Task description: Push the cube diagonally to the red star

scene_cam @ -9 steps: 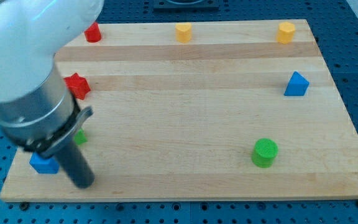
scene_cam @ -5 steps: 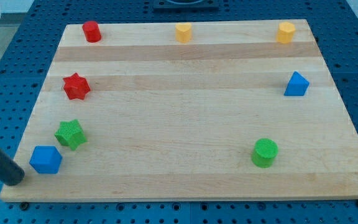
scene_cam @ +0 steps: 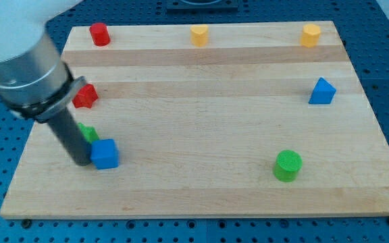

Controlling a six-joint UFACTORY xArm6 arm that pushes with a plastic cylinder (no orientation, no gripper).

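Observation:
The blue cube [scene_cam: 105, 153] sits on the wooden board [scene_cam: 208, 121] toward the view's lower left. My tip [scene_cam: 81, 160] rests right against the cube's left side. The red star [scene_cam: 85, 96] lies above and to the left of the cube, partly hidden behind the arm. The green star [scene_cam: 87, 133] is just above the cube, mostly hidden by the rod.
A red cylinder [scene_cam: 99, 34] is at the top left, a yellow block [scene_cam: 199, 34] at top middle and another yellow block [scene_cam: 310, 34] at top right. A blue triangular block [scene_cam: 322, 91] is at the right. A green cylinder [scene_cam: 288, 165] is at the lower right.
The blue cube has moved right and up from the board's lower left corner. My tip swung from off the board's left edge onto it, against the cube. The arm again covers the upper left.

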